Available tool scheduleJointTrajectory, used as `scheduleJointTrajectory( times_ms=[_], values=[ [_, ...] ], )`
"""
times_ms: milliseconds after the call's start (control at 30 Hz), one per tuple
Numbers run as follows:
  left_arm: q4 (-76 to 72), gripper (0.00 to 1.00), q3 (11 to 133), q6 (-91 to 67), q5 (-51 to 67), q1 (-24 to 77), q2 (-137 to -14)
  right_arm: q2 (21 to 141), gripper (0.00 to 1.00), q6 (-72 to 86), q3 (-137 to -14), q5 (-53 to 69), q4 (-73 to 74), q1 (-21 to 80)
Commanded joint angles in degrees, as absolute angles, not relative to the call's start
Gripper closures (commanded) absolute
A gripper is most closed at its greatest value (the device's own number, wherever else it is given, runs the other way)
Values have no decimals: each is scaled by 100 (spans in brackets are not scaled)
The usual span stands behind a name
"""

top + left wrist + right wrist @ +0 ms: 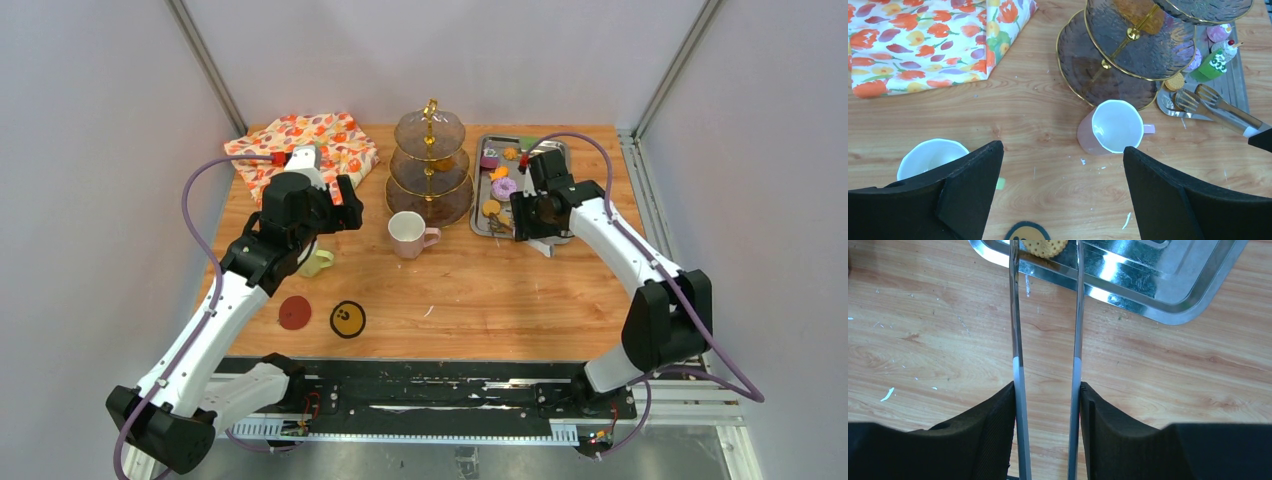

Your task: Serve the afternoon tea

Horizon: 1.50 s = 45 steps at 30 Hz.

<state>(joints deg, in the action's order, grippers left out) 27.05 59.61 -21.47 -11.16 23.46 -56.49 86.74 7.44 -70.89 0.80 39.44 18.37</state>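
**A:** Where is the tea food sitting?

**B:** Most pastries are lying on the tray (1168, 290), which is sitting right of the stand (430, 160) in the overhead view. One biscuit (1044, 246) is resting at the tray's near edge. The pink mug (1115, 125) is standing just in front of the stand. The green mug (928, 156) is standing further left, under the left arm.

**A:** What are the grippers doing?

**B:** The right gripper (1048, 390) is pinching the tongs (1017, 340), its fingers (993, 425) pressing one on each arm. The tong tips are reaching either side of the biscuit, but the view is cutting off whether they are touching it. The left gripper (1063, 147) is hanging wide open above the counter (1038, 125), holding nothing.

**A:** What could be going wrong from here?

**B:** As I judge it, the tong arms are looking only lightly squeezed, so the biscuit could be slipping out during a lift. The thin steel arms could be sliding or twisting between the soft fingers. Swinging towards the stand, the tongs could be knocking its glass tiers or the pink mug.
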Motion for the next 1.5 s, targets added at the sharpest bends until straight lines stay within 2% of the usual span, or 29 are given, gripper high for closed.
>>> scheduleJointTrajectory(
  times_ms=[0,267,733,1033,1467],
  values=[
    [2524,5,5977,-2144,-1195,2377,-5616,8793,53,633,-7293,-88,3922,1976],
    [2471,5,5916,-2154,-1200,2374,-5614,8949,54,603,-7415,-139,4019,2057],
    [2593,5,5966,-2157,-1194,2377,-5583,8833,74,589,-7484,-286,4074,2048],
    [2514,5,5831,-2100,-1234,2373,-5513,8608,78,634,-7660,-456,4141,2013],
    [2557,5,5879,-2083,-1270,2379,-5486,8255,79,609,-8026,-680,4300,2013]
  ],
)
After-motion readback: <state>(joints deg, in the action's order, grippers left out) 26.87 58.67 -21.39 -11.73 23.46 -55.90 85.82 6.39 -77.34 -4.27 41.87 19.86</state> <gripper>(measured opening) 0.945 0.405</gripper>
